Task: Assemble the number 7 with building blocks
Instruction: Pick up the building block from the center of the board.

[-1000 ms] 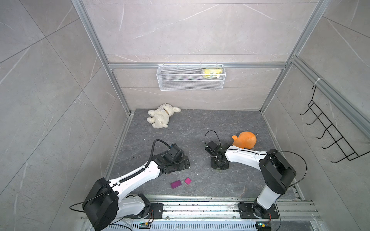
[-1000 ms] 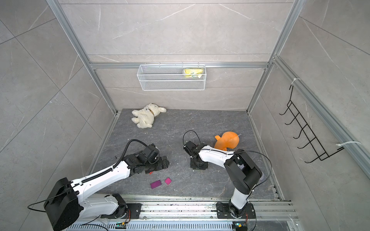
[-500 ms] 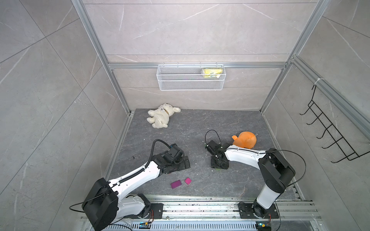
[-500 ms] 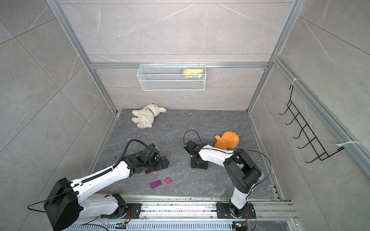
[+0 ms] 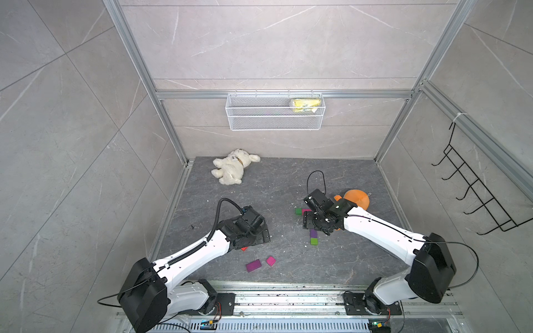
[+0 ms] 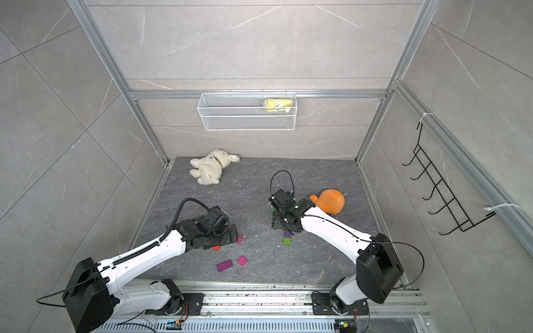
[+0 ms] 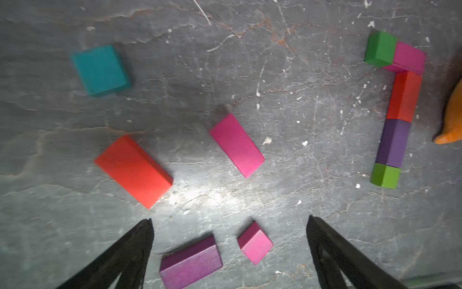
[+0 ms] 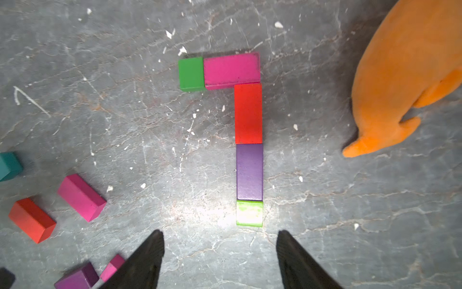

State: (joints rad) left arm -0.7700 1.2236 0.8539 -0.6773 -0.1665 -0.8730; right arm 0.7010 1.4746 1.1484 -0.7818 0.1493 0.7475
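Note:
The number 7 (image 8: 248, 113) lies flat on the floor: a green square (image 8: 191, 73) and a magenta rectangle (image 8: 231, 70) form the bar, and red, purple (image 8: 249, 172) and green (image 8: 249, 213) blocks form the column. My right gripper (image 8: 219, 234) hovers open just short of the column's green end and holds nothing. Loose building blocks lie to the left: teal square (image 7: 100, 70), red rectangle (image 7: 133, 171), magenta rectangle (image 7: 237, 145). My left gripper (image 7: 229, 220) stands wide open above a purple rectangle (image 7: 191, 262) and a pink square (image 7: 255, 243), touching neither.
An orange plush toy (image 5: 356, 199) sits close to the right of the 7, behind my right arm. A white plush dog (image 5: 232, 170) lies at the back left. A wire basket (image 5: 274, 121) hangs on the back wall and a hook rack (image 5: 476, 193) on the right wall.
My right gripper has opened over the last second, staying near the 7's column. The left arm has moved slightly and the loose blocks have not moved.

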